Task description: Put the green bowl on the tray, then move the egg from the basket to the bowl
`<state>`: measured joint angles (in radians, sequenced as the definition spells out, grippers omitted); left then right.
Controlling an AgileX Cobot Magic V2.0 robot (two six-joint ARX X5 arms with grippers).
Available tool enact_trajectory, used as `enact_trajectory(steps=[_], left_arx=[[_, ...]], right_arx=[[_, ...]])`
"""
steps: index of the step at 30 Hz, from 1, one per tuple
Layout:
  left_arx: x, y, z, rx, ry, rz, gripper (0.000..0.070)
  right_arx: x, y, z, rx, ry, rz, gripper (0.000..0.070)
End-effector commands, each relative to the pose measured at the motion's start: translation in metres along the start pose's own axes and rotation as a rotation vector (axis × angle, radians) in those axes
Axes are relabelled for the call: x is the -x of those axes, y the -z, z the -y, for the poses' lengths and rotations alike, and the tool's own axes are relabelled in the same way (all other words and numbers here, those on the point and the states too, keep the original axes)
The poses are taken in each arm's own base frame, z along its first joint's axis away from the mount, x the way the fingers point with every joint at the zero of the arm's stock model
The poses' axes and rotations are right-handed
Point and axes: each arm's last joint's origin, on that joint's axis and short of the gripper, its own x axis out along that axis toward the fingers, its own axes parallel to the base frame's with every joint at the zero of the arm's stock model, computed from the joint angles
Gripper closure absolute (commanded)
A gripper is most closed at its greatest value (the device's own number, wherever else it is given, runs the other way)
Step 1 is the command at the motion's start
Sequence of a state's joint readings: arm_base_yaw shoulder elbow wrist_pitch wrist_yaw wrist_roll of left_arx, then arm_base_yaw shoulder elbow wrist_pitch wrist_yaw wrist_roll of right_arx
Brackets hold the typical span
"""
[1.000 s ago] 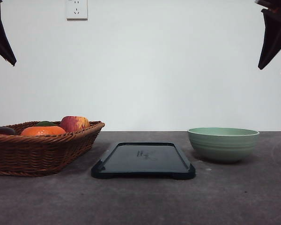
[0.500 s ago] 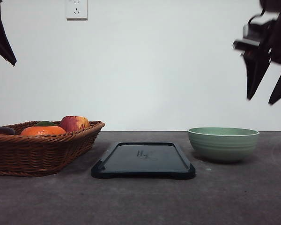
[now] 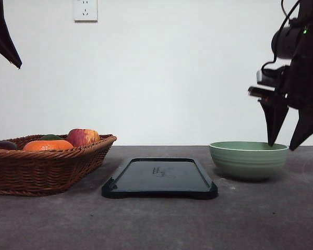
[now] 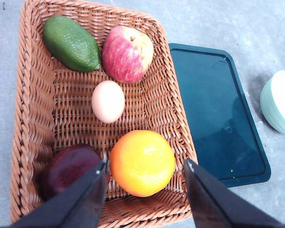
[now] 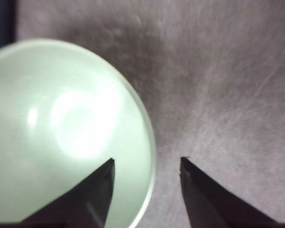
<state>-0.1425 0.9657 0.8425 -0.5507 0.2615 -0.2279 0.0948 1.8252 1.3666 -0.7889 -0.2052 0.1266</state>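
The right claw [image 3: 283, 146] is at the right side of the front view, with its two dark fingers spread wide and holding nothing. Its tips are level with the rim of the bowl [image 3: 248, 160]. In the right wrist view one finger is over the inside of the bowl [image 5: 61, 133] and the other is over the bare table [image 5: 228, 85], so the rim sits between them. The bowl rests on the table at the lower right of the front view, just beside the tray [image 3: 159, 178] but not on it. The tray lies flat in the lower middle with nothing in it. The basket [image 3: 41, 169] is at the lower left. In the left wrist view the egg [image 4: 108, 101] lies in the middle of the basket [image 4: 33, 95], between an apple [image 4: 127, 53] and an orange [image 4: 142, 163]. An avocado [image 4: 71, 42] and a dark red fruit [image 4: 69, 168] lie there too. The left claw [image 4: 145, 166] is wide open over the orange and holds nothing. In the front view it is in the upper left corner.
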Motion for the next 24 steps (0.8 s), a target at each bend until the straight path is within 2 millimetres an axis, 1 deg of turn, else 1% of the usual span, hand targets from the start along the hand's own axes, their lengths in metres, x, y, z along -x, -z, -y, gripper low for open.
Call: enact_trajectory(steps=[1, 2, 3, 5, 6, 11, 16, 20, 24], left_arx=[[0.002, -0.006, 0.003, -0.014, 0.009, 0.019, 0.0390], [0.002, -0.006, 0.003, -0.014, 0.009, 0.019, 0.0390], [0.002, -0.006, 0.003, -0.014, 0.008, 0.018, 0.0390], [0.002, -0.005, 0.003, -0.013, 0.008, 0.016, 0.0390], [0.002, -0.005, 0.003, -0.013, 0.008, 0.016, 0.0390], [0.002, -0.005, 0.003, -0.013, 0.008, 0.015, 0.0390], [0.002, -0.005, 0.003, -0.013, 0.008, 0.014, 0.0390], [0.002, -0.005, 0.002, -0.012, 0.007, 0.010, 0.0390], [0.002, -0.005, 0.002, -0.012, 0.007, 0.010, 0.0391]], right_arx=[[-0.006, -0.005, 0.001, 0.014, 0.003, -0.006, 0.0471], [-0.007, -0.005, 0.001, 0.013, 0.004, -0.011, 0.0510], [-0.008, -0.005, 0.001, 0.014, 0.004, -0.014, 0.0585], [-0.008, -0.005, 0.001, 0.023, 0.003, -0.015, 0.0690], [-0.008, -0.005, 0.001, 0.023, 0.002, -0.019, 0.0700], [-0.002, -0.006, 0.000, 0.020, 0.004, -0.047, 0.0700], [0.014, -0.011, -0.006, 0.027, 0.002, -0.073, 0.0700], [0.035, -0.017, -0.021, 0.075, -0.005, -0.093, 0.0700], [0.054, -0.022, -0.044, 0.137, -0.020, -0.087, 0.0700]])
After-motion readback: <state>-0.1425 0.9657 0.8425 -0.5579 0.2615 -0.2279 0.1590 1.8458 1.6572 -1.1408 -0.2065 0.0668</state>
